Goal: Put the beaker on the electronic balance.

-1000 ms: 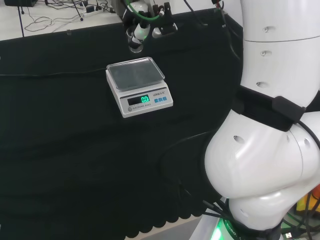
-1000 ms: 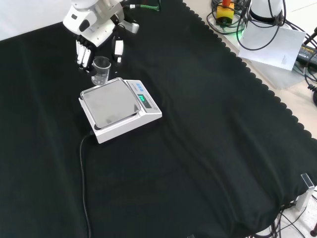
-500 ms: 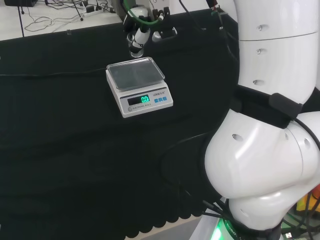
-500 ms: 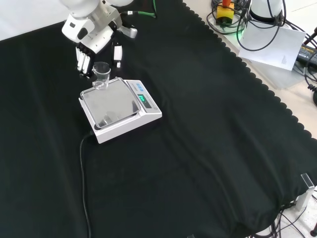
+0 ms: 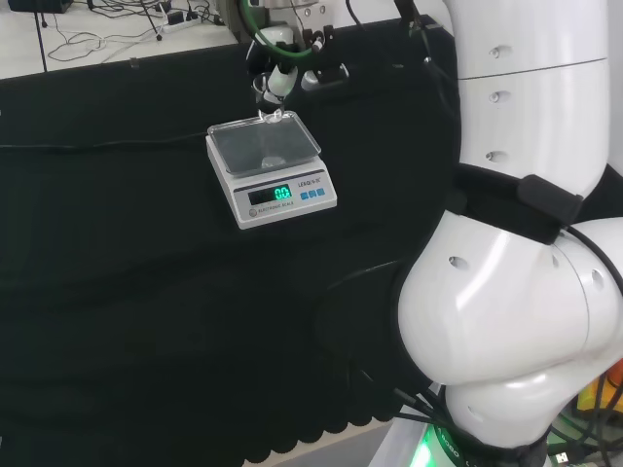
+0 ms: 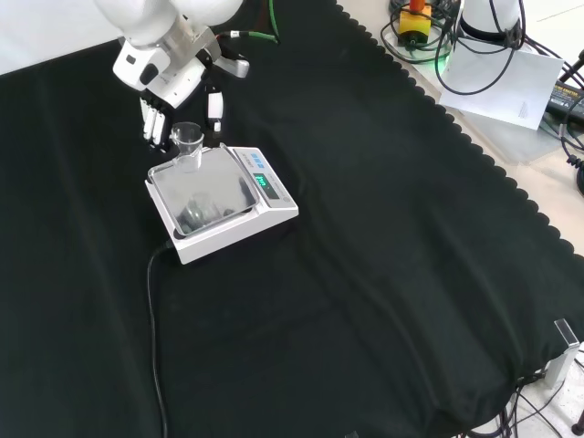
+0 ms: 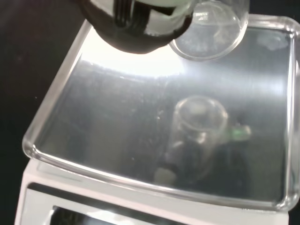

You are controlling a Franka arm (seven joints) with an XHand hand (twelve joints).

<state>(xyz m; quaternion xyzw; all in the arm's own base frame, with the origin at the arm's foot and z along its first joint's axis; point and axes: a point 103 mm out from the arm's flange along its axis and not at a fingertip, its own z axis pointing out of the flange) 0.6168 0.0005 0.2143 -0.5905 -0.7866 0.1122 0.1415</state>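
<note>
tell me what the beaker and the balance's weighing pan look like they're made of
Beaker: clear glass or clear plastic, I can't tell which; the pan shows straight through its wall. Weighing pan: looks like brushed, shiny metal, since it mirrors the beaker and a bright glare, under what seems a clear plastic tray rim. Balance body: matte white, probably plastic.

head behind, front opposite, wrist close
</note>
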